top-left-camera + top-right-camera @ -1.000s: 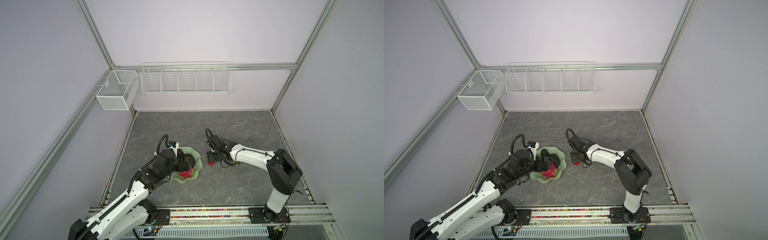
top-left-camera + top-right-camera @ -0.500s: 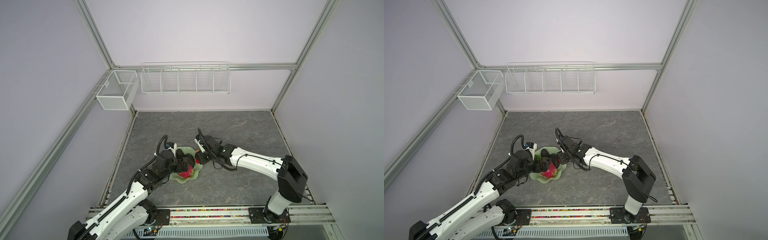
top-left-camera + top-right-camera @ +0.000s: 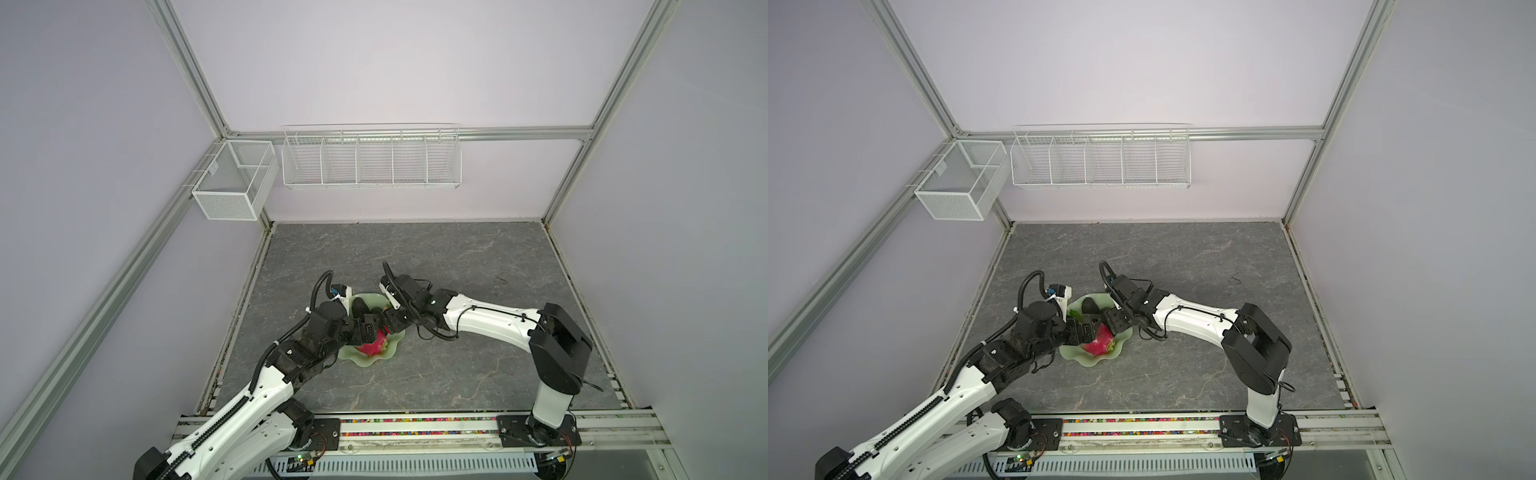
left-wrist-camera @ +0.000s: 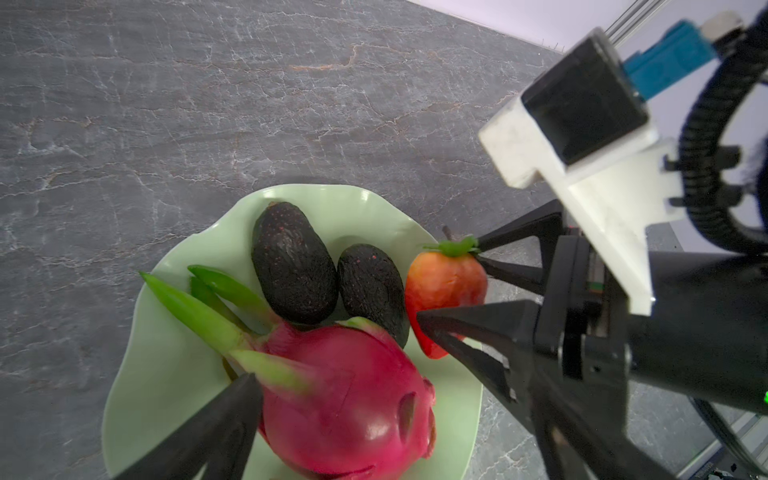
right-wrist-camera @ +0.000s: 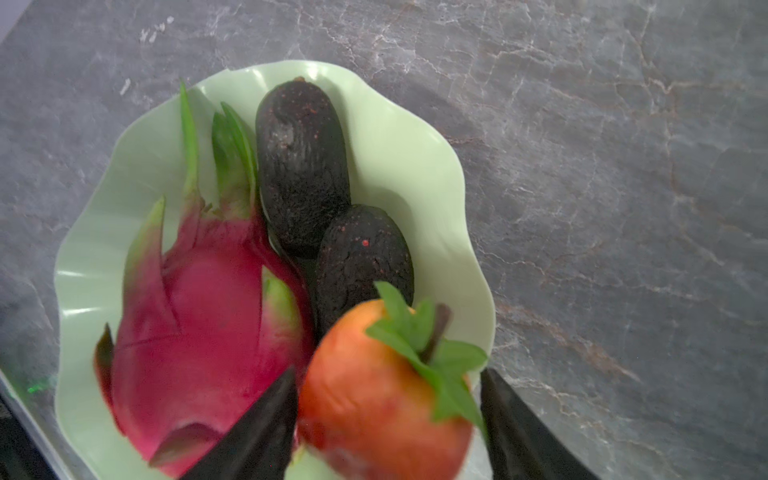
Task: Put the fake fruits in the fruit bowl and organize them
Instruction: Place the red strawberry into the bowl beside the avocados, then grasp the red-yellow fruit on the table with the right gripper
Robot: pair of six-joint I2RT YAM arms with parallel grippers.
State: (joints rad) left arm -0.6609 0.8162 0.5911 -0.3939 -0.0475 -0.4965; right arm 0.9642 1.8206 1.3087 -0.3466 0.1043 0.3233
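Observation:
The pale green fruit bowl sits on the grey tabletop between both arms. In it lie a magenta dragon fruit and two dark avocados side by side. My left gripper is open, its fingers straddling the dragon fruit without closing on it. My right gripper hangs over the bowl's rim. A red strawberry is between its fingers, blurred, with a gap showing on one side, so the jaws stand open.
Two white wire baskets hang at the back: a long divided one and a small box at the left corner. The metal rail carrying both arm bases runs along the front edge. Walls enclose the table on three sides.
My right arm swung left from beside the bowl to over it, carrying the strawberry, and its jaws have now widened around the fruit. The left arm has stayed put.

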